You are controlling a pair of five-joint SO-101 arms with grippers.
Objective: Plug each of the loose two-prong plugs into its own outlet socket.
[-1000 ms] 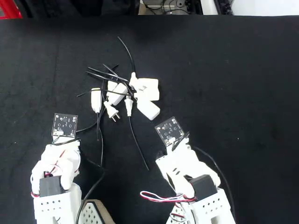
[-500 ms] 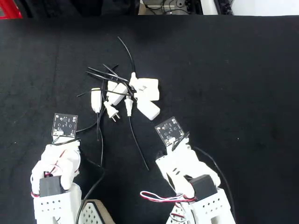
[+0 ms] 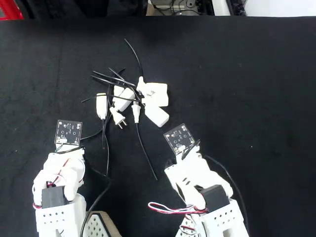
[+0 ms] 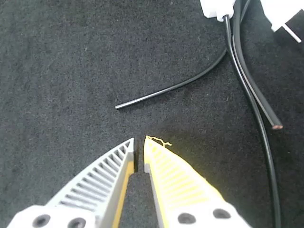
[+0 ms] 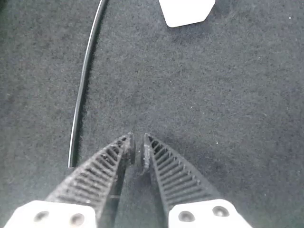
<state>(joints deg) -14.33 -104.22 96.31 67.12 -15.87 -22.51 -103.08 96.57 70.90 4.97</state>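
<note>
Several white two-prong plugs with black cables lie tangled mid-table: one plug (image 3: 101, 105) on the left, one (image 3: 118, 118) with its prongs showing, one (image 3: 134, 111) beside it. Two white outlet sockets (image 3: 157, 92) (image 3: 158, 116) sit at the right of the heap. The left arm (image 3: 59, 180) rests near the front left and the right arm (image 3: 197, 177) near the front centre, both short of the heap. My left gripper (image 4: 139, 141) is shut and empty just over the cloth, near a cable end (image 4: 118, 106). My right gripper (image 5: 137, 141) is shut and empty, below an outlet socket's corner (image 5: 185, 10).
The black cloth (image 3: 247, 89) covers the whole table. Loose black cables (image 3: 145, 153) trail from the heap toward the arms, and one (image 5: 85, 80) runs beside the right gripper. Two cables (image 4: 251, 90) pass near the left gripper.
</note>
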